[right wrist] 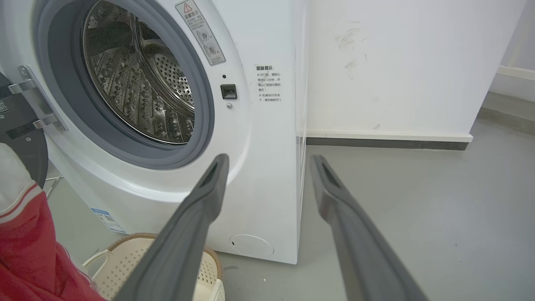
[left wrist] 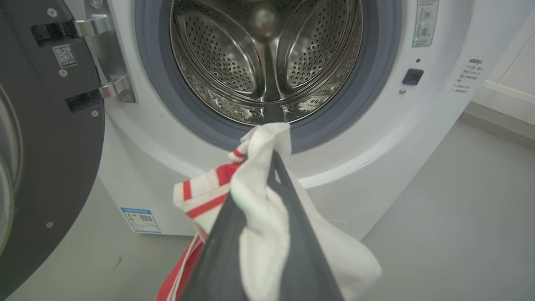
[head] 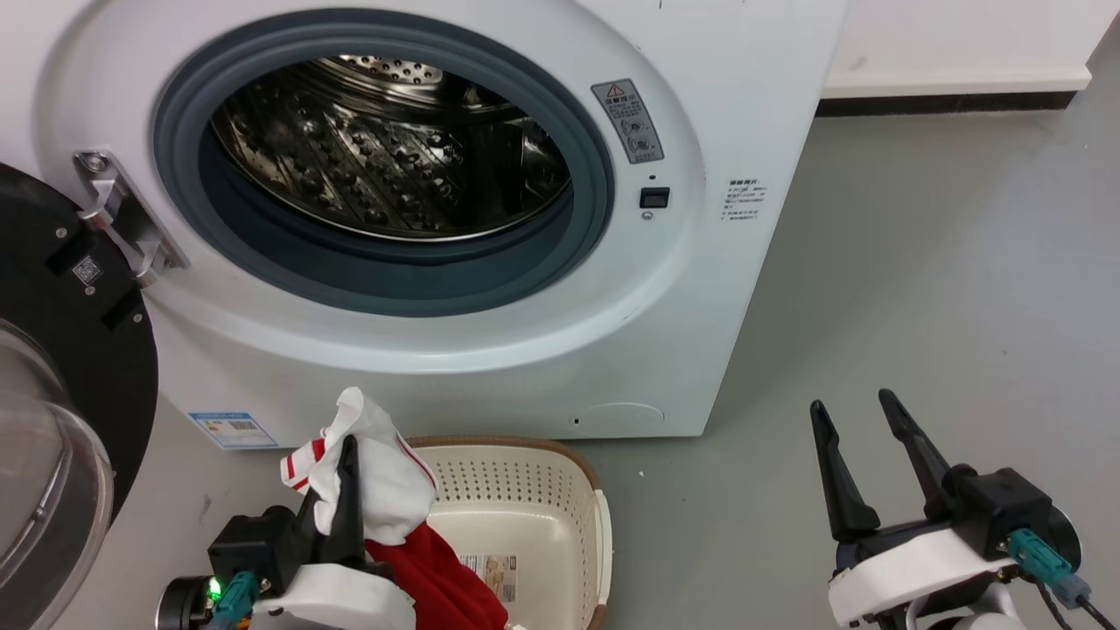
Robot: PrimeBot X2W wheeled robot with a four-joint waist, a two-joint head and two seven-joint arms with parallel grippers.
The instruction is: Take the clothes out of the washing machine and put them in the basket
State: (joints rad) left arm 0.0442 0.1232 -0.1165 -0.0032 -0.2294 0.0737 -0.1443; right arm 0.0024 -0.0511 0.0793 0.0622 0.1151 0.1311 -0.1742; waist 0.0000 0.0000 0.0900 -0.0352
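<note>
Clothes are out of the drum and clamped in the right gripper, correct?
No. The left gripper holds the clothes, as the head view shows; the right gripper stands open and empty. They are indeed out of the drum.

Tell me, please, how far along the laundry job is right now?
Done: the steel drum looks empty, so the clothes are out of the washing machine. In hand: the left gripper is shut on the red-and-white clothes, which hang over the left side of the basket. Left: letting them go into the basket. The right gripper is open, holding nothing.
</note>
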